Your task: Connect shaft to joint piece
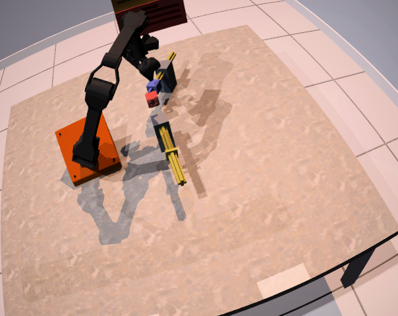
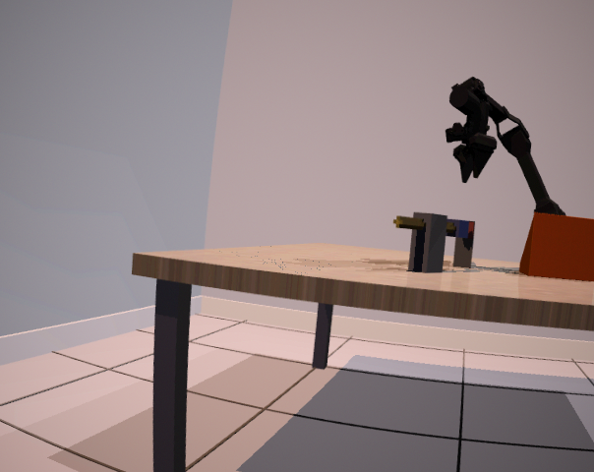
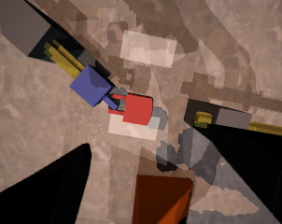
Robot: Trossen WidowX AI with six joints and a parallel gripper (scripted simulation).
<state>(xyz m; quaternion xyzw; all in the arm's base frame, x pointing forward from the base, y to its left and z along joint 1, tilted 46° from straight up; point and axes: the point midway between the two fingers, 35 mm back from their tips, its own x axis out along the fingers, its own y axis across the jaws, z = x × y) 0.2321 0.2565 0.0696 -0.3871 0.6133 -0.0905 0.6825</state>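
The red joint piece [image 1: 151, 97] [image 2: 471, 228] [image 3: 138, 109] is hinged to a blue fork [image 1: 153, 85] [image 2: 460, 228] [image 3: 91, 85] on the first yellow shaft [image 2: 409, 222] [image 3: 63, 58], held by a grey block [image 1: 168, 76] [image 2: 434, 242] [image 3: 24, 25]. Its open side faces the second yellow shaft [image 1: 176, 166] [image 3: 272, 128], and in the wrist view it looks about in line with it. A gap parts it from that shaft's end at the second block [image 1: 161, 118] [image 2: 462, 254] [image 3: 234, 118]. My gripper [image 2: 469, 177] [image 3: 151, 139] is open and empty, well above the parts, touching nothing.
The orange base block [image 1: 90, 149] [image 2: 562, 246] [image 3: 162, 198] stands beside the two shafts under the arm. A yellow collar [image 1: 171, 152] sits on the second shaft outside its block. A dark red cabinet [image 1: 158, 16] stands beyond the table's far edge.
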